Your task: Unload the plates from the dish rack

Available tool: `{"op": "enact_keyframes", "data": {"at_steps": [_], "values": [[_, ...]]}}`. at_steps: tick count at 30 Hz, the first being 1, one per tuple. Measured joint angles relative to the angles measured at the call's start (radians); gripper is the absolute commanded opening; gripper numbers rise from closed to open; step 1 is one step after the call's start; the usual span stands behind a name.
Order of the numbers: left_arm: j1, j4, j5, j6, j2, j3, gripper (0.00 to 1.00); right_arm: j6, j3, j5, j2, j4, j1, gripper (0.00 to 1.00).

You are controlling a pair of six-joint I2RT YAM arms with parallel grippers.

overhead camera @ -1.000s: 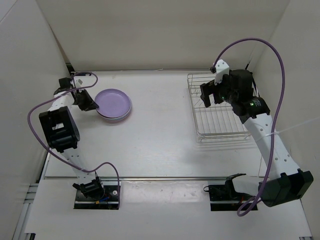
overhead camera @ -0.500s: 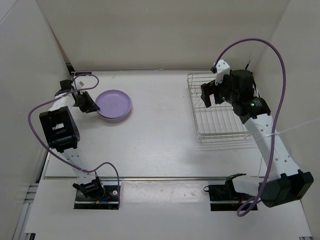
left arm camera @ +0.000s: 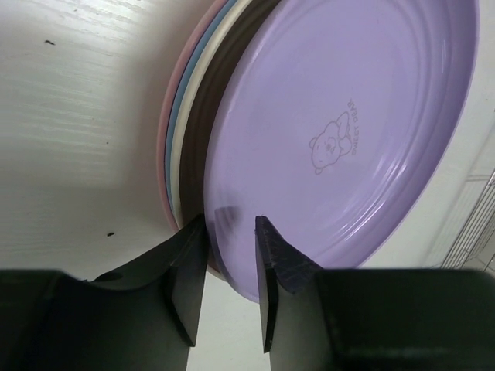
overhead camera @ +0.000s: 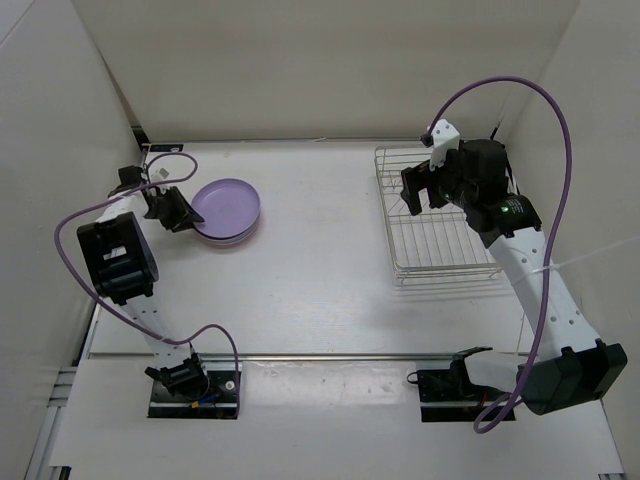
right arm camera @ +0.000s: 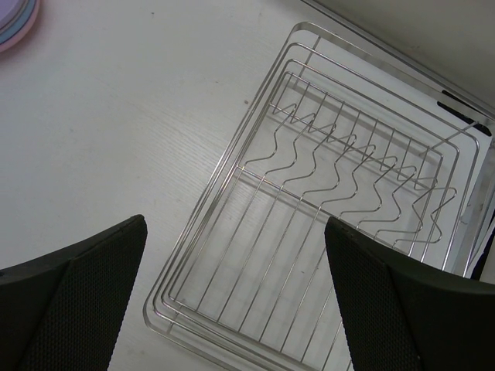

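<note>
The plates lie stacked (overhead camera: pixel 228 208) on the table at the left. The lavender plate (left arm camera: pixel 348 116) is on top, tilted slightly off the cream (left arm camera: pixel 186 147), blue (left arm camera: pixel 181 93) and pink (left arm camera: pixel 165 154) ones beneath. My left gripper (overhead camera: pixel 183 214) (left arm camera: pixel 230 224) straddles the lavender plate's near rim, its jaws standing apart, wider than the rim is thick. The dish rack (overhead camera: pixel 440 235) (right arm camera: pixel 221 176) sits at the right and holds nothing. My right gripper (overhead camera: pixel 420 190) (right arm camera: pixel 236 222) hovers wide open above the rack's far left part.
Light walls close in the table on the left, back and right. The rack's row of upright prongs (right arm camera: pixel 356 154) runs along its far side. The stack's edge (right arm camera: pixel 15 23) shows in the corner of the right wrist view.
My left gripper's jaws have spread apart around the lavender plate's rim, and the plate has settled slightly left onto the stack. The right arm has hardly moved.
</note>
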Motion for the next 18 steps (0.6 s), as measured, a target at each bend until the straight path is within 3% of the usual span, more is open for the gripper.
{"op": "enact_keyframes", "data": {"at_steps": [2, 6, 11, 18], "values": [[0.005, -0.007, -0.001, 0.002, 0.000, 0.003, 0.43, 0.000, 0.000, -0.002, 0.000, 0.000, 0.000, 0.99], [0.008, -0.021, 0.000, 0.007, -0.001, 0.010, 0.59, 0.000, 0.000, -0.009, 0.000, 0.000, 0.000, 0.99], [0.008, -0.030, 0.006, 0.011, -0.002, 0.022, 0.72, 0.000, 0.000, -0.012, 0.000, 0.000, 0.000, 0.99], [0.011, -0.045, 0.024, 0.010, -0.002, 0.057, 0.73, 0.000, 0.000, -0.013, 0.000, 0.000, 0.000, 0.99]]}}
